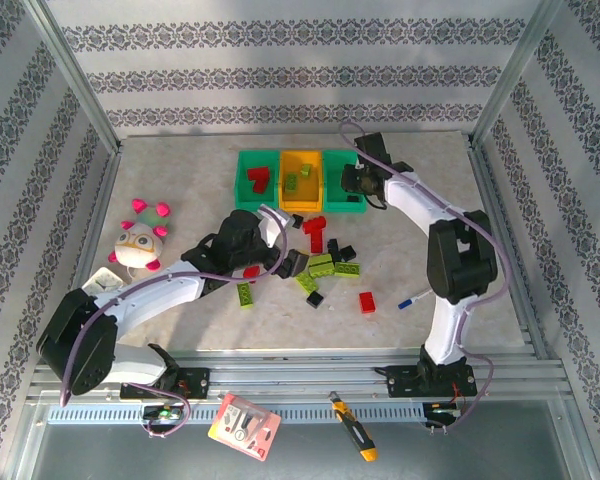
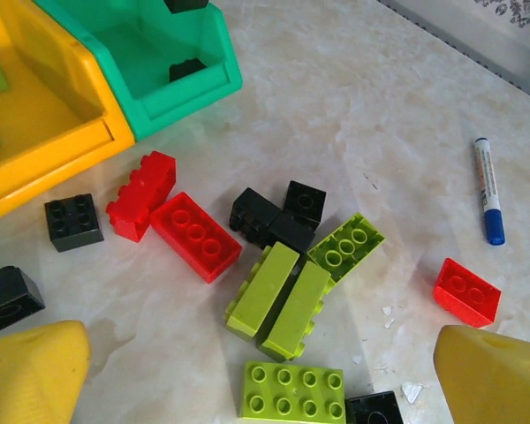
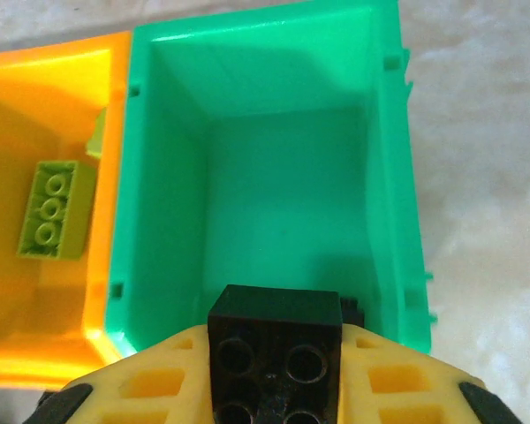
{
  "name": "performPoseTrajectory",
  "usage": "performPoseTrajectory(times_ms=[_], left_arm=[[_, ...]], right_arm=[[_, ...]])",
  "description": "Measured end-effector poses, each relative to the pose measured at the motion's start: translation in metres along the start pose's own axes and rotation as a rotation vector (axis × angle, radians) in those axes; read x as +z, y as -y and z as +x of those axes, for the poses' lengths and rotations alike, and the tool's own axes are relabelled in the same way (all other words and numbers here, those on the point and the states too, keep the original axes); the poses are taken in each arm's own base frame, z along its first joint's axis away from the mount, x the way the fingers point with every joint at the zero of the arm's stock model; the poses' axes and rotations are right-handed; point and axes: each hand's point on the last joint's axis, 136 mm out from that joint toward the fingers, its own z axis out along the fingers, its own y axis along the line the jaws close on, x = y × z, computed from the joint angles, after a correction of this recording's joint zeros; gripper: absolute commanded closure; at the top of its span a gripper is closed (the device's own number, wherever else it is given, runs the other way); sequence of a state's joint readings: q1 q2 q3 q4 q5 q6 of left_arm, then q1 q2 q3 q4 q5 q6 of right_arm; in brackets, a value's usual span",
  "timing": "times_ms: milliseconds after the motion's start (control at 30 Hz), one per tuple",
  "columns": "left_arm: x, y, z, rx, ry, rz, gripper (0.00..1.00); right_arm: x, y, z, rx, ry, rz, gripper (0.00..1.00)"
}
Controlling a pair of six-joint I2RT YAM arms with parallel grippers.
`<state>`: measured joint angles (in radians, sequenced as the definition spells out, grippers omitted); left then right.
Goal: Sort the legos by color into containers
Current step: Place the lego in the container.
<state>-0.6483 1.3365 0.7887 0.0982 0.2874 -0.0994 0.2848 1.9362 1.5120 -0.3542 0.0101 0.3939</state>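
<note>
My right gripper (image 3: 276,375) is shut on a black lego (image 3: 274,344), stud holes facing the camera, at the near rim of the right green container (image 3: 283,177). Beside it, the orange-yellow container (image 3: 35,309) holds a lime lego (image 3: 56,209). From above, three containers stand in a row: a green one (image 1: 243,190) with red legos (image 1: 258,178), the orange-yellow one (image 1: 302,203), and the green one (image 1: 342,207) under my right gripper (image 1: 356,180). My left gripper (image 2: 265,380) is open above a loose pile: lime legos (image 2: 278,296), red legos (image 2: 196,236) and black legos (image 2: 274,216).
A plush toy with pink knobs (image 1: 140,240) and a white cube (image 1: 105,282) lie at the left. A blue-and-white pen (image 1: 412,300) lies right of the pile, near a lone red lego (image 1: 367,301). Patterned walls enclose the table.
</note>
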Motion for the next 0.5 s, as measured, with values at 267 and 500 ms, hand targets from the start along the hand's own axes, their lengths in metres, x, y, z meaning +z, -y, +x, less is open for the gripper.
performPoseTrajectory(times_ms=[267,500], left_arm=[[-0.001,-0.003,0.001,-0.017,0.002,-0.020,0.01],[-0.004,-0.020,0.011,-0.105,-0.045,-0.114,0.01]], right_arm=[[0.017,0.002,-0.006,-0.022,-0.005,0.008,0.55],[-0.009,-0.004,-0.010,-0.052,0.025,-0.031,0.29]])
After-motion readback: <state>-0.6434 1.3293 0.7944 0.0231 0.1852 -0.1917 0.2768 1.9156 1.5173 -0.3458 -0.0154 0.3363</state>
